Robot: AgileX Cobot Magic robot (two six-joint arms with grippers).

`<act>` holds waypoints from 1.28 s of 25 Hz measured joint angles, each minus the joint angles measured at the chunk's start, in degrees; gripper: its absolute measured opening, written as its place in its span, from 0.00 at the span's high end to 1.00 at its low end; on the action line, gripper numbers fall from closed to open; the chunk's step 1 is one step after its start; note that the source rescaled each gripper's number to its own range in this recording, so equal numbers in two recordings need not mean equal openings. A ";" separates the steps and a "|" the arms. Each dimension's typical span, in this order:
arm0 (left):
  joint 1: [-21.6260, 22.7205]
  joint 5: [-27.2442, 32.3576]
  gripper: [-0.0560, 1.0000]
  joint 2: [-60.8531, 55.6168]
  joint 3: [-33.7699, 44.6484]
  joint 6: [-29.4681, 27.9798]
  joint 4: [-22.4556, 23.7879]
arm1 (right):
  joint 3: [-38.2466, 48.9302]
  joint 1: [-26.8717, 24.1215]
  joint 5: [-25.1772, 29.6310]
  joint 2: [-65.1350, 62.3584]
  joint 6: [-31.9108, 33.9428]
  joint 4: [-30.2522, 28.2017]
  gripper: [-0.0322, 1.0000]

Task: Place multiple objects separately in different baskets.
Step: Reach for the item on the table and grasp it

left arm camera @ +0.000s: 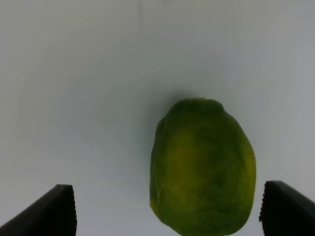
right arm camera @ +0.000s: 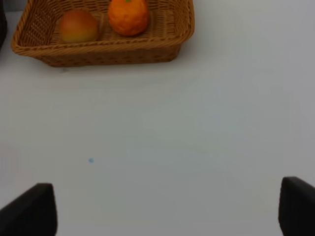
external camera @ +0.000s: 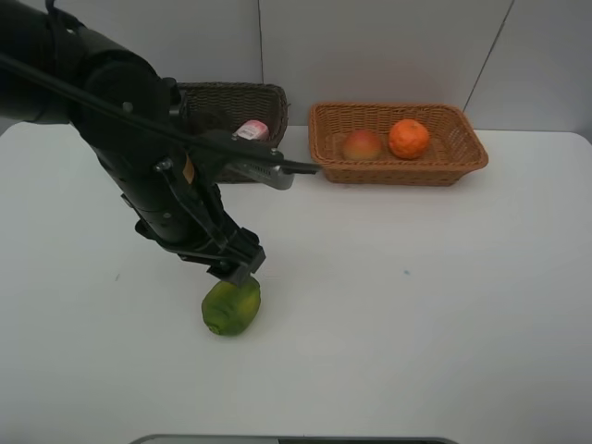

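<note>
The dark basket (external camera: 242, 102) at the table's (external camera: 416, 314) far edge holds a pink tube (external camera: 252, 130), partly behind the left arm. The left gripper (left arm camera: 167, 209) hangs wide open and empty just over the green fruit (external camera: 231, 306) on the bare tabletop. The tan basket (external camera: 462, 153), far right, holds the red-yellow fruit (external camera: 363, 144) and orange (external camera: 408, 139). The right gripper (right arm camera: 167, 209) is open, empty.

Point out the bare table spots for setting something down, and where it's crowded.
Bare: the table right of the green fruit and in front of the light basket, which holds the orange and red-yellow fruit. Crowded: the left side, where the left gripper hovers over the green fruit, near the dark basket.
</note>
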 joint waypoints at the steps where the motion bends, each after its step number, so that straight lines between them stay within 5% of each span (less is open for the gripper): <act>1: -0.48 -0.22 0.03 0.00 0.13 0.21 0.14 | 0.00 0.00 0.00 0.00 0.00 0.00 0.00; 7: -3.70 -1.24 0.01 1.63 0.13 1.32 0.13 | 0.00 0.00 0.00 0.00 0.00 0.00 0.00; 32: -3.70 -4.69 0.00 7.38 0.82 1.32 0.31 | 0.00 0.00 0.00 0.00 0.00 0.00 0.00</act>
